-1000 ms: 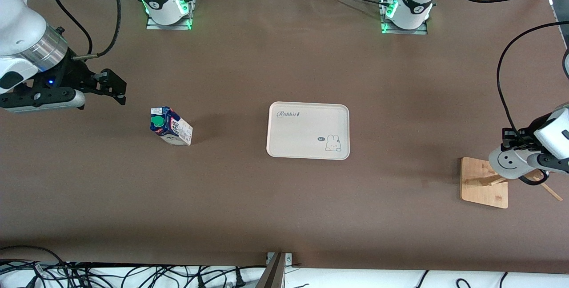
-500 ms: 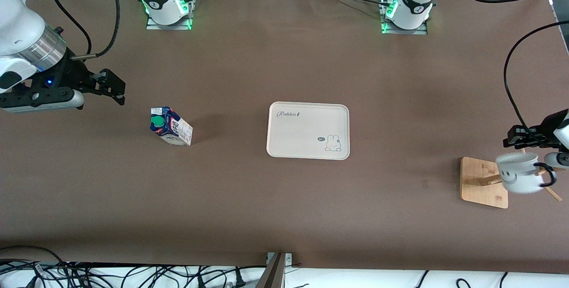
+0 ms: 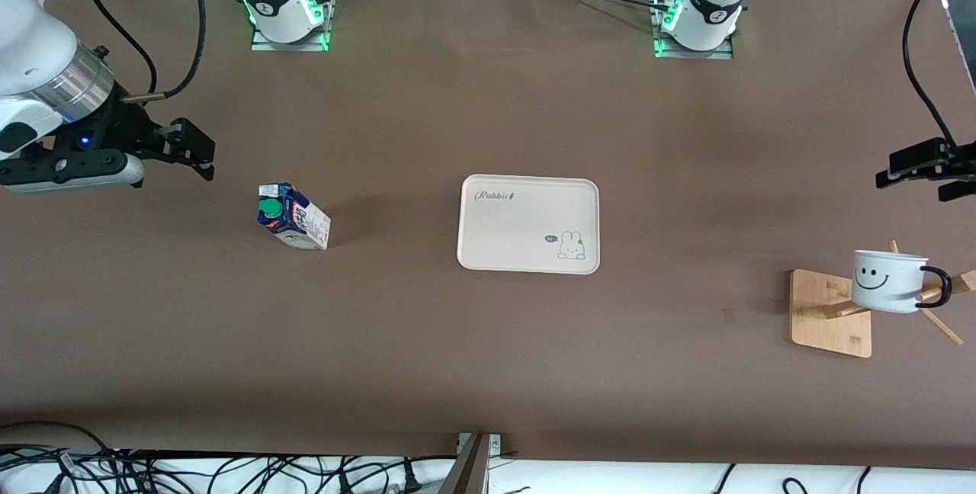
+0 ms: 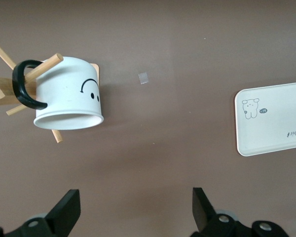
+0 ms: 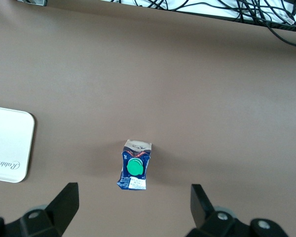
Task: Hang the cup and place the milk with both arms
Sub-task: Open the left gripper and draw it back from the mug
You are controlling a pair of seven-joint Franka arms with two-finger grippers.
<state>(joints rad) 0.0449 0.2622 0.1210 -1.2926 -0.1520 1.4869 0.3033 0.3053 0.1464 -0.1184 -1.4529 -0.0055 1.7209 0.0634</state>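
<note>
1. Front view: the cup (image 3: 889, 280) hangs on the wooden rack (image 3: 831, 314), done; the milk (image 3: 293, 217) stands off the tray (image 3: 528, 224), left to place.
2. Left wrist view: left gripper (image 4: 133, 212) gapes empty above the table.
3. Right wrist view: right gripper (image 5: 133, 210) gapes empty over the milk.

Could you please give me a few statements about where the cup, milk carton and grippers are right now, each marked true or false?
1. The cup hangs by its handle on a peg of the wooden rack. True.
2. The left gripper is shut on the cup. False: it is open and apart from the cup.
3. The milk carton stands on the tray. False: it stands on the table, toward the right arm's end.
4. The right gripper is open and holds nothing. True.
</note>
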